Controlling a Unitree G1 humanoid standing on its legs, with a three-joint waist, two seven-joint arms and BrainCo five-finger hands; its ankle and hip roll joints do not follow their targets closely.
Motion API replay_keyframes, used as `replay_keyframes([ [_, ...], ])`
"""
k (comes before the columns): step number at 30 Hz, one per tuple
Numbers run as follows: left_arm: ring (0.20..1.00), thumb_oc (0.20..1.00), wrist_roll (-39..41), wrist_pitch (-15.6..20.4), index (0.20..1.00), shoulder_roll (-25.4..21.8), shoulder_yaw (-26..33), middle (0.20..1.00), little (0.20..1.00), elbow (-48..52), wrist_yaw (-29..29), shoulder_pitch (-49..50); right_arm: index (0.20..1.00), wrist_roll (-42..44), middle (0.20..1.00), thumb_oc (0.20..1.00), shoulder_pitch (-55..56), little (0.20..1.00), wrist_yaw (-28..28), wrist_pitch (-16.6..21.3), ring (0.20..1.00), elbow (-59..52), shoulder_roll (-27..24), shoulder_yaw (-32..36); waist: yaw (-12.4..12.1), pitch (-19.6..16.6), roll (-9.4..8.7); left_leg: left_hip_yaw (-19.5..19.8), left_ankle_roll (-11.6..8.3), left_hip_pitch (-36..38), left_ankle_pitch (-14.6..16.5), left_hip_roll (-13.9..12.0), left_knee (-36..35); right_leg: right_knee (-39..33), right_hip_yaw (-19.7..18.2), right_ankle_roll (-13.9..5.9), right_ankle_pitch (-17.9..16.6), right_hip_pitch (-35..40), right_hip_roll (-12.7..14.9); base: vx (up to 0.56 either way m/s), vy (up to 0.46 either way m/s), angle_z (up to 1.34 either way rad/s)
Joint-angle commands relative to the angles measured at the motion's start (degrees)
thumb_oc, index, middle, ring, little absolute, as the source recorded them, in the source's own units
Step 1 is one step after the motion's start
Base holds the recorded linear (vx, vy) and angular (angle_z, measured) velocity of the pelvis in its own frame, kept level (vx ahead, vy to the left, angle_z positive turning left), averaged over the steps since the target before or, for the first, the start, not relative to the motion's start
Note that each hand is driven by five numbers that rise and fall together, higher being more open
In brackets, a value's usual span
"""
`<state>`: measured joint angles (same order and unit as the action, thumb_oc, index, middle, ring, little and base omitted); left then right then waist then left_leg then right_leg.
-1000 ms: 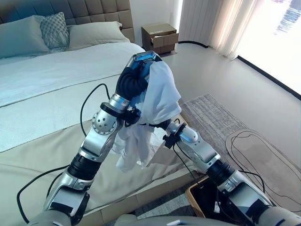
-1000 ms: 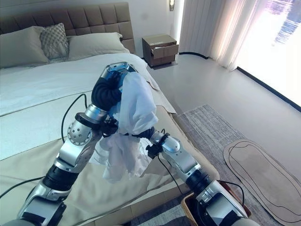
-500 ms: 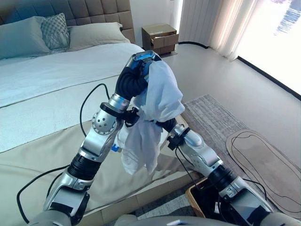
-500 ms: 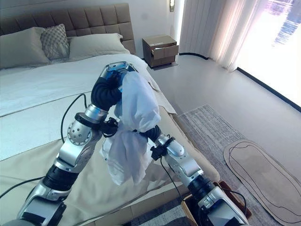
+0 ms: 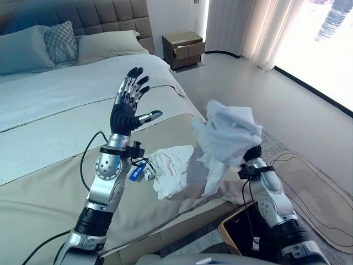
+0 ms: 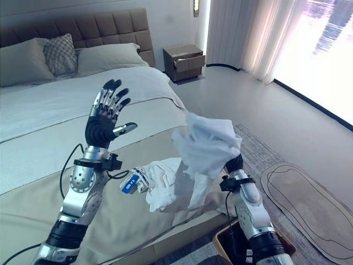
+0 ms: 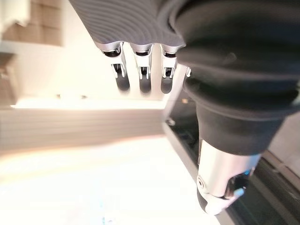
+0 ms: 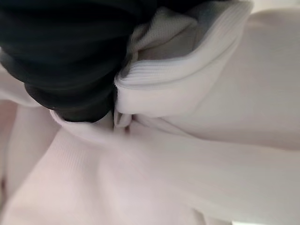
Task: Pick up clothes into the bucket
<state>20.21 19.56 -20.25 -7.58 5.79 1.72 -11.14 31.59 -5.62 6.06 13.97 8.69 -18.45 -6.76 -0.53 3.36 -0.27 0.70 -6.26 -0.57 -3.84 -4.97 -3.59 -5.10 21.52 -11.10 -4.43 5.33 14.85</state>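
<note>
Fingers spread wide, my left hand (image 5: 128, 105) stands raised and empty over the bed (image 5: 49, 138). A second white garment (image 5: 172, 168) lies on the bed edge at its 5 o'clock. Farther right, the white shirt (image 5: 227, 138) drapes over my right hand, whose fingers grip it. The basket (image 5: 236, 234) sits on the floor at the shirt's 6 o'clock, nearer my right arm.

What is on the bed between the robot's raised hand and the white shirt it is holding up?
In the left eye view, a second white garment lies crumpled on the bed, between the raised left hand and the white shirt draped over the right hand.
</note>
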Motion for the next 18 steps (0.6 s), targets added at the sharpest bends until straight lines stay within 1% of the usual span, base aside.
replay_keyframes([
  [1, 1.0, 1.0, -2.96, 2.52, 1.0, -1.58, 1.64, 1.0, 1.0, -3.53, -0.27, 0.32, 0.2, 1.28, 0.2, 0.2, -2.72, 0.2, -1.04, 6.31, 0.2, -7.03, 2.03, 4.08, 0.36, -0.17, -2.68, -3.7, 2.02, 0.75, 3.65, 0.31, 1.94, 3.92, -0.39, 0.04, -0.97, -2.83, -0.15, 0.0, 0.0, 0.0],
  [2, 1.0, 1.0, -4.24, 2.42, 1.0, -1.5, 1.12, 1.0, 1.0, -5.13, -0.33, 1.63, 0.2, 1.31, 0.2, 0.2, -2.2, 0.2, -1.58, 6.85, 0.2, -7.19, 2.13, 5.42, 0.39, -0.14, -2.74, -3.69, 2.02, 0.76, 3.67, 0.32, 1.96, 3.92, -0.39, 0.0, -0.98, -2.86, -0.15, 0.0, 0.0, 0.0],
  [3, 1.0, 1.0, -3.95, 2.26, 1.0, -1.21, 0.8, 1.0, 1.0, -6.3, -0.79, 2.63, 0.2, 1.34, 0.2, 0.2, -1.85, 0.2, -2.16, 7.16, 0.2, -6.81, 2.0, 6.44, 0.47, -0.09, -2.8, -3.68, 2.04, 0.73, 3.68, 0.33, 1.95, 3.9, -0.5, 0.01, -0.97, -2.85, -0.19, 0.0, 0.0, 0.0],
  [4, 1.0, 1.0, -3.57, 1.74, 1.0, -0.59, 0.02, 1.0, 1.0, -9.57, -1.93, 4.79, 0.2, 0.82, 0.2, 0.2, -1.03, 0.2, -3.75, 7.97, 0.2, -6.55, 1.88, 8.83, 0.64, -0.04, -2.87, -3.75, 2.09, 0.65, 3.74, 0.39, 2.07, 3.95, -0.65, -0.03, -1.02, -2.94, -0.24, 0.0, 0.0, 0.0],
  [5, 1.0, 1.0, -3.56, 1.82, 1.0, -0.58, -0.06, 1.0, 1.0, -9.66, -1.96, 4.77, 0.2, 0.78, 0.2, 0.2, -0.94, 0.2, -3.78, 7.96, 0.2, -6.6, 1.88, 8.87, 0.57, -0.09, -2.87, -3.76, 2.09, 0.64, 3.75, 0.39, 2.08, 3.95, -0.66, -0.03, -1.01, -2.95, -0.24, 0.0, 0.0, 0.0],
  [7, 1.0, 1.0, -3.52, 1.69, 1.0, -0.12, -0.28, 1.0, 1.0, -12.76, -2.56, 6.91, 0.2, 0.33, 0.2, 0.2, -0.17, 0.2, -5.21, 8.64, 0.2, -6.45, 1.75, 11.52, 0.74, -0.03, -2.99, -3.87, 2.17, 0.67, 3.91, 0.44, 2.18, 4.07, -0.85, -0.07, -1.03, -3.22, -0.28, -0.01, 0.005, -0.04],
  [8, 1.0, 1.0, -3.3, 1.41, 1.0, 0.33, -0.21, 1.0, 1.0, -14.61, -2.89, 8.76, 0.2, -0.53, 0.2, 0.2, 0.59, 0.2, -7.01, 9.38, 0.2, -5.71, 1.4, 14.14, 0.99, 0.08, -3.1, -4.02, 2.2, 0.61, 3.98, 0.37, 2.25, 4.13, -1.12, -0.1, -1.04, -3.46, -0.3, -0.02, 0.008, -0.08],
  [9, 1.0, 1.0, -3.3, 1.42, 1.0, 0.33, -0.22, 1.0, 1.0, -14.62, -2.89, 8.76, 0.2, -0.54, 0.2, 0.2, 0.6, 0.2, -7.01, 9.38, 0.2, -5.71, 1.4, 14.14, 0.97, 0.06, -3.1, -4.03, 2.2, 0.61, 3.99, 0.37, 2.26, 4.14, -1.14, -0.1, -1.04, -3.48, -0.3, -0.02, 0.005, -0.05],
  [10, 1.0, 1.0, -4.28, 1.19, 1.0, 0.31, -0.26, 1.0, 1.0, -16.09, -3.06, 10.26, 0.2, -2.25, 0.2, 0.2, 1.4, 0.2, -9.08, 10.01, 0.2, -5.81, 0.81, 16.57, 1.36, 0.22, -3.26, -4.23, 2.24, 0.5, 4.1, 0.27, 2.45, 4.2, -1.51, -0.13, -1.07, -3.75, -0.36, 0.0, 0.0, 0.0],
  [11, 1.0, 1.0, -4.28, 1.21, 1.0, 0.31, -0.29, 1.0, 1.0, -16.09, -3.07, 10.27, 0.2, -2.29, 0.2, 0.2, 1.45, 0.2, -9.11, 9.98, 0.2, -5.86, 0.82, 16.58, 1.31, 0.19, -3.25, -4.26, 2.24, 0.5, 4.11, 0.27, 2.46, 4.22, -1.55, -0.12, -1.07, -3.78, -0.37, 0.0, 0.0, 0.0],
  [14, 1.0, 1.0, -5.36, 1.3, 1.0, 0.23, 0.46, 1.0, 1.0, -17.14, -3.53, 12.94, 0.2, -5.33, 0.2, 0.2, 3.01, 0.2, -12.66, 10.78, 0.2, -5.15, -0.69, 21.33, 2.22, 0.44, -3.53, -4.94, 2.43, 0.52, 4.61, 0.15, 3.02, 4.49, -2.63, -0.17, -1.02, -4.31, -0.56, -0.01, -0.009, -0.09],
  [15, 1.0, 1.0, -5.36, 1.3, 1.0, 0.23, 0.45, 1.0, 1.0, -17.14, -3.53, 12.95, 0.2, -5.35, 0.2, 0.2, 3.03, 0.2, -12.67, 10.77, 0.2, -5.17, -0.68, 21.33, 2.18, 0.43, -3.53, -4.98, 2.43, 0.52, 4.63, 0.14, 3.03, 4.5, -2.66, -0.17, -1.02, -4.33, -0.56, -0.01, -0.015, -0.18],
  [18, 1.0, 1.0, -0.68, 1.31, 1.0, 1.42, 2.44, 1.0, 1.0, -17.0, -5.25, 14.75, 0.2, -6.17, 0.2, 0.2, 4.94, 0.2, -14.22, 11.33, 0.2, -5.72, -1.34, 25.23, 3.12, 0.63, -3.72, -5.68, 2.62, 0.65, 5.18, 0.04, 3.64, 4.75, -3.7, -0.16, -0.93, -4.75, -0.68, -0.01, -0.017, -0.17],
])
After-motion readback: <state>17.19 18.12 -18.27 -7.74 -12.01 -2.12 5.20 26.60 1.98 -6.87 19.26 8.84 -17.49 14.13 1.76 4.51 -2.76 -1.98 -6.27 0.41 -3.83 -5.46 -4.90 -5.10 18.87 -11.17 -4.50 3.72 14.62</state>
